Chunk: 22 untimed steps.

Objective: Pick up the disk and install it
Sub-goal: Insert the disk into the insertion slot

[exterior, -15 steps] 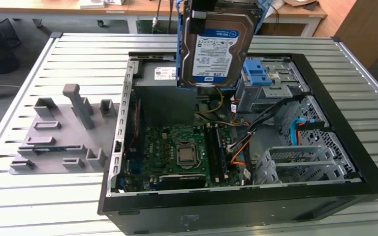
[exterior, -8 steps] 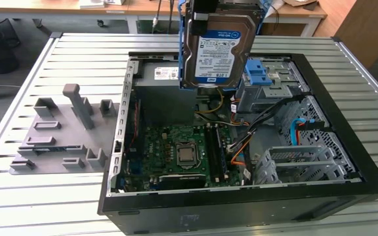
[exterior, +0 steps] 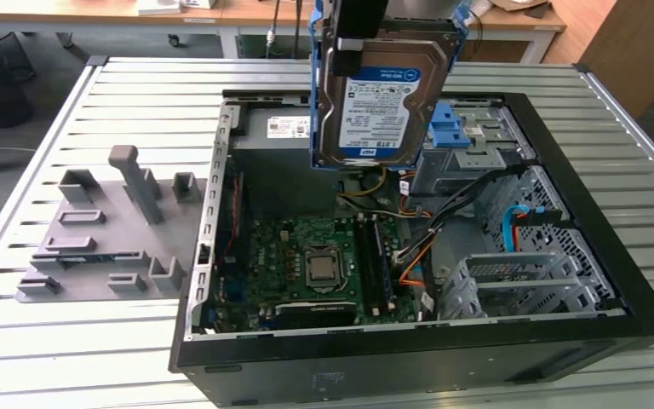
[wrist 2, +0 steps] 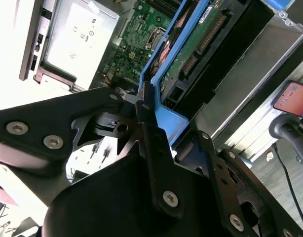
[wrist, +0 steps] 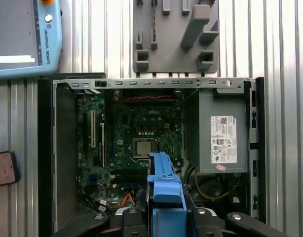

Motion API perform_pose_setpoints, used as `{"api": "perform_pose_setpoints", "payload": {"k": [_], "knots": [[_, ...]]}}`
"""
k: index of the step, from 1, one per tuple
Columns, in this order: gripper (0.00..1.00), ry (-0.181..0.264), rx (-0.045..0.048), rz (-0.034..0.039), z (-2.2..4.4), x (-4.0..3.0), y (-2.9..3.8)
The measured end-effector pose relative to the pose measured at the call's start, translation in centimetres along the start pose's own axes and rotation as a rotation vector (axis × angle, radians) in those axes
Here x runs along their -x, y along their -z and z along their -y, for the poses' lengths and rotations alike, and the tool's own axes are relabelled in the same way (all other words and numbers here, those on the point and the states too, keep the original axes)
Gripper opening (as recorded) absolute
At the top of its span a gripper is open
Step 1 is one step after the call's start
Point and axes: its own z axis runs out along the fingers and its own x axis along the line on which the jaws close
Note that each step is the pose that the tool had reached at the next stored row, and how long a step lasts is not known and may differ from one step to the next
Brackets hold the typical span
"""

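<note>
The disk [exterior: 378, 98], silver-grey with a white-and-blue label, hangs upright in its blue carrier frame above the back of the open computer case [exterior: 616, 290]. My gripper [exterior: 361, 21] is shut on the disk's upper edge. In the second wrist view the black fingers [wrist 2: 147, 126] clamp the blue carrier [wrist 2: 167, 120], and the disk's green circuit board [wrist 2: 193, 47] faces sideways. In the first wrist view the carrier's blue edge [wrist: 165, 185] rises from my gripper [wrist: 166, 219] over the motherboard [wrist: 141, 143].
A grey metal drive bay with a blue latch piece [exterior: 460, 128] sits beside the hanging disk. The power supply [wrist: 223, 133] fills one corner of the case. A grey fixture plate [exterior: 100, 234] lies on the exterior view's left. A teach pendant [wrist: 23, 39] and a phone [wrist: 3, 168] rest nearby.
</note>
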Motion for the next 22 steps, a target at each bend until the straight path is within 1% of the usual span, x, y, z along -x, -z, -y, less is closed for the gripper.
{"api": "perform_pose_setpoints", "payload": {"k": [4,6,9,13,16,18,22], "knots": [[0.36,0.0,-0.0001,0.0001,0.03,-1.05,-0.03],[0.36,0.0,-0.0002,0.0005,0.05,-1.45,-0.07],[0.36,0.0,-0.0002,0.0006,0.15,-1.63,-0.11],[0.36,0.0,-0.0002,0.0005,0.57,-1.64,-0.16],[0.36,0.0,-0.0004,0.0005,0.58,-1.8,-0.22],[0.36,0.0,-0.0009,0.0005,0.59,-2.16,-0.25],[0.36,0.0,-0.0012,0.0004,0.62,-3.11,-0.33]]}}
